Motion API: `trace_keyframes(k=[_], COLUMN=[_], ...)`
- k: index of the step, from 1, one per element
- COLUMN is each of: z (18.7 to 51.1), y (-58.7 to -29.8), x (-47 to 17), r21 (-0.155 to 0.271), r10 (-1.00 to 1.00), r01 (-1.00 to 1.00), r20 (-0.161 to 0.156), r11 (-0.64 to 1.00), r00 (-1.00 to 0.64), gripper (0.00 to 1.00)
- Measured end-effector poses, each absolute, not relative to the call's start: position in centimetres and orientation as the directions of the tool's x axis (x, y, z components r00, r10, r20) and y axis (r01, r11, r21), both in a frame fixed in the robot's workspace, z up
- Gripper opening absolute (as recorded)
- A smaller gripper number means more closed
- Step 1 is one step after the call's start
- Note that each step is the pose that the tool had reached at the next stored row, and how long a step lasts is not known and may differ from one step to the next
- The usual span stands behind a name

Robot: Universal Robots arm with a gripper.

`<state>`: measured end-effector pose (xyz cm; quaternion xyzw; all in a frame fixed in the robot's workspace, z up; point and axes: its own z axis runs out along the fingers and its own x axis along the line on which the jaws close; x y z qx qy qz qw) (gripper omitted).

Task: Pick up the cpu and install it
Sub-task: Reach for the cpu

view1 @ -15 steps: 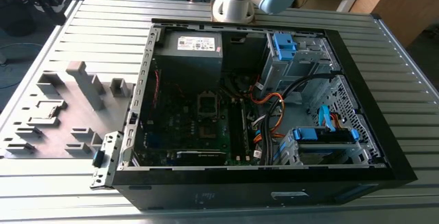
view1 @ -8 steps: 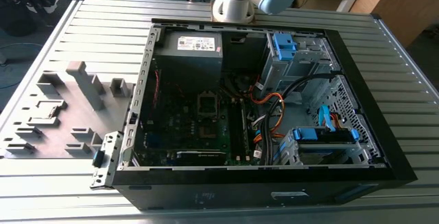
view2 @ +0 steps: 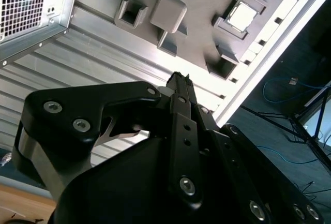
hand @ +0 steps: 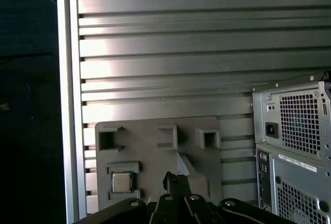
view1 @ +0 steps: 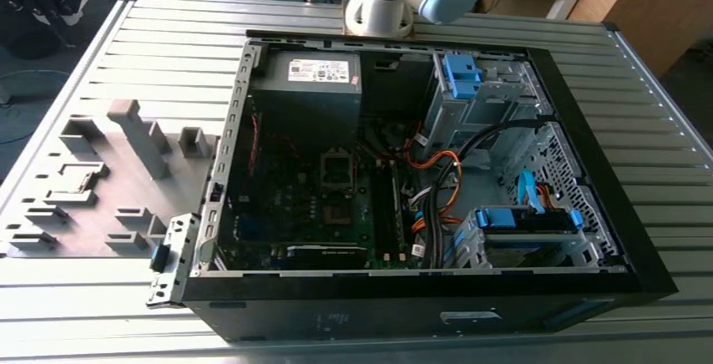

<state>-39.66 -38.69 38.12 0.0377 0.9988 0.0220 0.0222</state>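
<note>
The cpu (hand: 122, 182) is a small square chip with a pale metal top. It lies flat in a square pocket of the grey fixture tray (hand: 155, 157) and appears again in the second wrist view (view2: 243, 16). My gripper (hand: 173, 176) hangs high over that tray, off to one side of the cpu and well apart from it. Its black fingers (view2: 178, 81) are shut together with nothing between them. The dark metal-framed socket (view1: 337, 168) sits on the motherboard inside the open computer case (view1: 212, 214).
The grey tray (view1: 100, 189) lies on the slatted metal table (view1: 657, 130) at the exterior view's left of the case. The case holds a power-supply box (view1: 312, 76), cables and blue drive brackets (view1: 523, 218). The table's edge (hand: 67, 105) runs close to the tray.
</note>
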Motion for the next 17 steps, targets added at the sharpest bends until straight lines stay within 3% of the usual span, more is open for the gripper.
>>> trace_keyframes(k=[17], z=[37.3], y=[-38.7], x=[-41.1], r21=[0.045], r10=[0.076], r01=[0.074], r20=[-0.042], r11=[0.996], r00=[-0.996], gripper=[0.11])
